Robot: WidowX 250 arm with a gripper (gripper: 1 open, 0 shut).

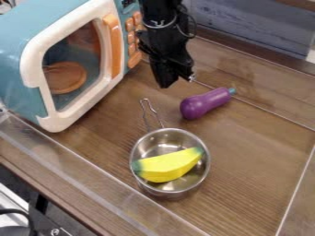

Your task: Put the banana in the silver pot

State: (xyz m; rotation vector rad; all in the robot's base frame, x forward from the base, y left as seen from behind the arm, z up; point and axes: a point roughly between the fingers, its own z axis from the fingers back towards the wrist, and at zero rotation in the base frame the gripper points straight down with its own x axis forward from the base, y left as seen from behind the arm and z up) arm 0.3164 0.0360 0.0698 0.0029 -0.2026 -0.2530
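**Operator:** Claw first: my black gripper (pixel 174 76) hangs pointing almost straight down over the brown wooden tabletop (pixel 264 175), near the front of the teal-and-cream toy microwave (pixel 55 60). Its fingers are apart and nothing is between them. It carries nothing.

**Listener:** Where is the banana?

**Operator:** A short yellow toy banana (pixel 169 165) lies inside the silver pot (pixel 168 182), curved across the bottom. That pot is a small shiny steel saucepan, sitting near the front of the table, with its thin wire handle (pixel 149 112) reaching back toward the gripper. The gripper is well apart from the pot and above the table behind it, not touching anything I can see.

**Listener:** Anything else on the table?

**Operator:** A purple toy eggplant (pixel 205 101) lies to the right of the gripper, apart from the pot.

**Listener:** So which step are you on?

**Operator:** I judge the placing is done, since the banana rests wholly within the pot's rim. What remains, as I read it, is only clearing the arm away. That calls for a clean rise, keeping clear of the wire handle and the microwave door so the pot is not nudged.
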